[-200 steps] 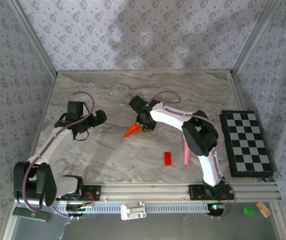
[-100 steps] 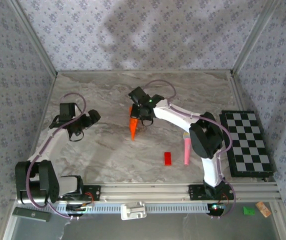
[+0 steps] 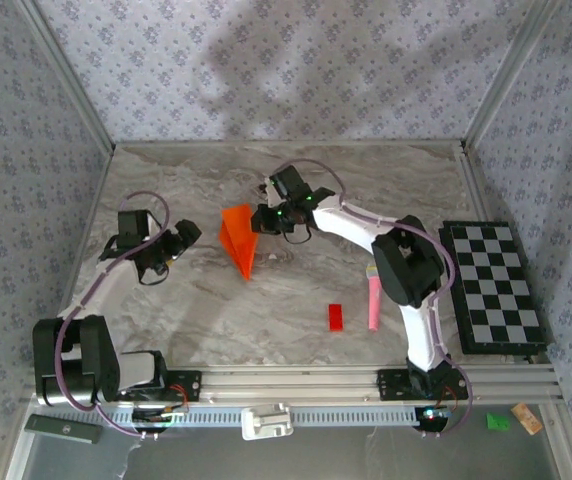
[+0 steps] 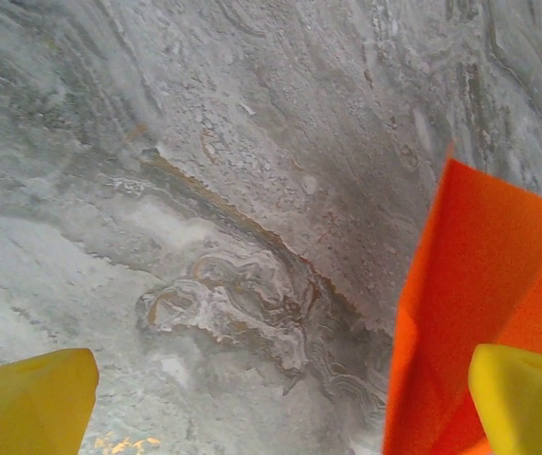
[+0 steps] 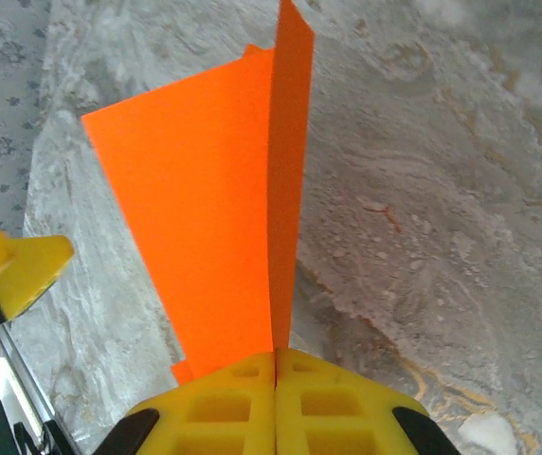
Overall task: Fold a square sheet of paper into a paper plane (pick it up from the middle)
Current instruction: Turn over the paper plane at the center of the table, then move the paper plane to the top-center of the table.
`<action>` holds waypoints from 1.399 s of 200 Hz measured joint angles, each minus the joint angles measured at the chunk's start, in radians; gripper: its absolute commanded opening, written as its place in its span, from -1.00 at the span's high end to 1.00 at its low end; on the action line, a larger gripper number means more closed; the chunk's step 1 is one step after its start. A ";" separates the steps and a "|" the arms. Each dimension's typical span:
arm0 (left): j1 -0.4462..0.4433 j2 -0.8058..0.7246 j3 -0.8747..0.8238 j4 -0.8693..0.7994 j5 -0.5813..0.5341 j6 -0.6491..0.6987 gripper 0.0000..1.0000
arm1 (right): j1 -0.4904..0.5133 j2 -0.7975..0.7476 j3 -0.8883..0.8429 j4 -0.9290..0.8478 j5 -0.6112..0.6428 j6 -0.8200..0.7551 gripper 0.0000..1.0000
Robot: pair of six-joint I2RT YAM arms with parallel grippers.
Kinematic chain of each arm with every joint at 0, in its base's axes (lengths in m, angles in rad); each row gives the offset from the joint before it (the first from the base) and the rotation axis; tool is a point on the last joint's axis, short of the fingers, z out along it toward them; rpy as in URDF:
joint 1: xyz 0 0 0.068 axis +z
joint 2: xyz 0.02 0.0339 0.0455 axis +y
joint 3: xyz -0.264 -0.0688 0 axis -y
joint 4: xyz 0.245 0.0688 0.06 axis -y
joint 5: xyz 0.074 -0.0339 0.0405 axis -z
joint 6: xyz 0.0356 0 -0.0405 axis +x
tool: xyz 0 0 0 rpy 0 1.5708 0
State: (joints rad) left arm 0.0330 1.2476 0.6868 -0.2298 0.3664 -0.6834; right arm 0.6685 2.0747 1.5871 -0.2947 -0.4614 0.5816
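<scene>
The square sheet of paper [image 3: 238, 238] is bright orange and folded into a pointed dart shape like a paper plane, its tip toward the near side. My right gripper [image 3: 263, 222] is shut on its folded edge and holds it above the table's middle. In the right wrist view the paper [image 5: 224, 209] rises out of the closed right gripper [image 5: 276, 355] as two layers that splay apart. My left gripper [image 3: 181, 237] stands open just left of the paper, with nothing between its fingers. In the left wrist view the paper [image 4: 479, 284] hangs by the right-hand finger of the left gripper [image 4: 280, 403].
A small red block [image 3: 336, 316] and a pink toy microphone [image 3: 373, 300] lie near the front right. A checkerboard [image 3: 493, 285] sits at the right edge. Patterned walls close in three sides, and a metal rail [image 3: 296, 385] runs along the front.
The right gripper has carried the paper left and turned it, so its broad face shows and its tip points toward the near side. The left gripper shifted slightly left and stayed open.
</scene>
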 measured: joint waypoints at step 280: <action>-0.277 0.529 0.208 0.205 0.302 -0.045 0.82 | -0.081 0.040 -0.183 0.105 -0.064 -0.010 0.80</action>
State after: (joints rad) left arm -0.2436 1.7771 0.8951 -0.0246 0.6682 -0.7284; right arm 0.5873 2.1143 1.4044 -0.1894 -0.5255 0.5713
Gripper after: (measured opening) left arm 0.118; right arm 0.104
